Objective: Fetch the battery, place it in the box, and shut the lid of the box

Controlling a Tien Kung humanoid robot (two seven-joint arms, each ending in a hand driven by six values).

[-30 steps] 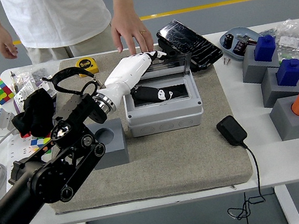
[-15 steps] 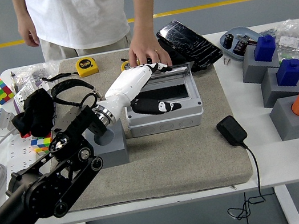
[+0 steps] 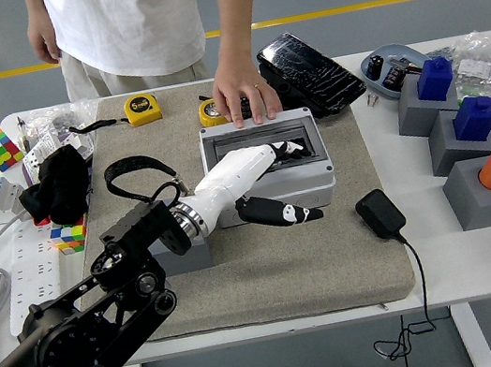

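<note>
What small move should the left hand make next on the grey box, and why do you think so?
Probably press the lid flat, then draw back toward the robot. The left hand lies on top of the grey box, whose lid looks down over the opening, with its fingers spread on it. A person's hand rests on the box's far edge, seemingly steadying it.

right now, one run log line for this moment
left hand: open, over box | lid: down | person's hand: on box's far edge | right: not in view
</note>
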